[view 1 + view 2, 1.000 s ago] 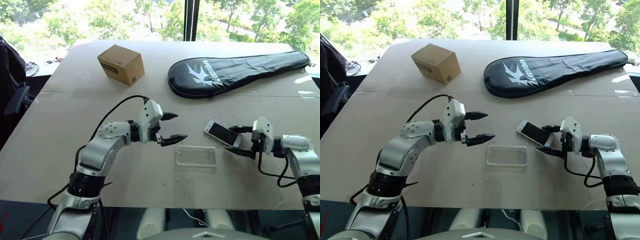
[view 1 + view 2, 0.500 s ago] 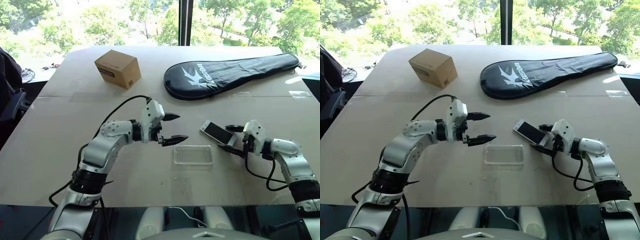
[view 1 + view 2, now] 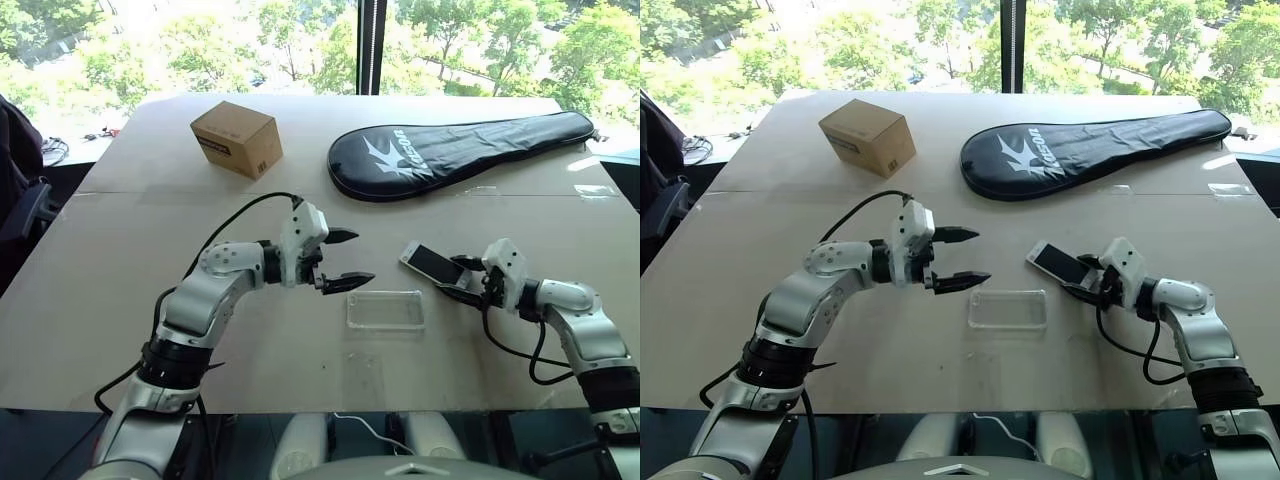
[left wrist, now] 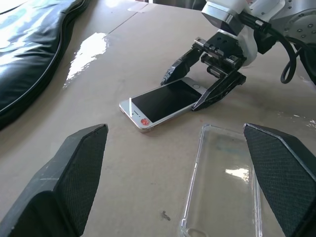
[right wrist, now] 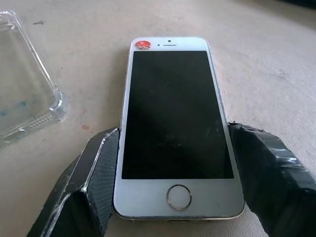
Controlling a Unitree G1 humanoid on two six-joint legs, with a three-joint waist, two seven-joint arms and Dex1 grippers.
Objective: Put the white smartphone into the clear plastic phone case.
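Note:
The white smartphone lies screen up on the table, right of centre, with a red dot by its earpiece. My right gripper is shut on its home-button end, one finger pressed to each long side. The clear plastic phone case lies flat and empty just in front and to the left of the phone, apart from it. My left gripper hovers open to the left of the case, pointing right toward the phone, holding nothing.
A brown cardboard box stands at the back left. A long black racket cover lies across the back right. The table's front edge runs close below the case.
My right gripper's fingers have closed in against the phone's sides, and the wrist has turned slightly. The left arm has kept still.

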